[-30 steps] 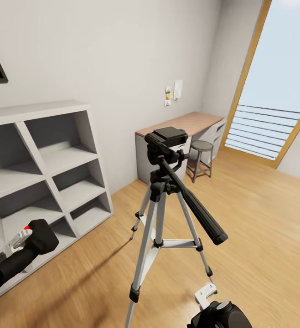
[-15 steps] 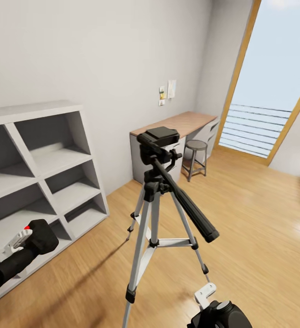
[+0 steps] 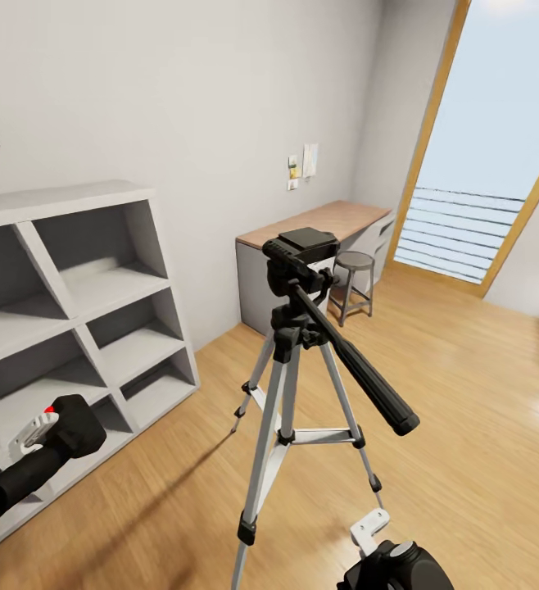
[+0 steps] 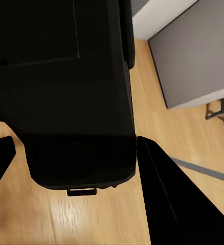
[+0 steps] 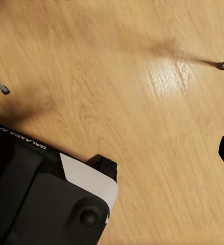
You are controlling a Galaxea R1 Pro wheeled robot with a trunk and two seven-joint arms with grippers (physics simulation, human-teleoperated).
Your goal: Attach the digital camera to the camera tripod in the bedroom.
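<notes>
**Tripod dead centre, camera still in the left claw**

Bedroom scene: light grey walls, a light wood plank floor [image 3: 466, 393], and a tall wood-framed window [image 3: 499, 147] off past the camera tripod [image 3: 302, 360]. That tripod is the landmark, standing on the floor with its silver legs spread and its black head on top. The flat mounting plate up there is bare, and the long black pan handle [image 3: 360, 365] slopes down toward the robot.

To the left of the tripod sits a white cube shelf [image 3: 73, 303] against the wall. Behind the tripod there's a wood-topped desk [image 3: 327, 225] with a round grey stool [image 3: 355, 283] tucked just beside it.

The left gripper [image 3: 44, 426] is low and left of the tripod, in front of the shelf, well apart from the tripod head. It's clamped on the digital camera [image 4: 71, 92]: in the left wrist view the black body sits between the two fingers, and in the head view only a small red spot shows at the gripper.

The right gripper [image 3: 376, 528] hangs low near the tripod's closest feet, one white tab poking up. Right wrist view shows floor and two tripod feet; can't tell whether that claw is open or closed.
</notes>
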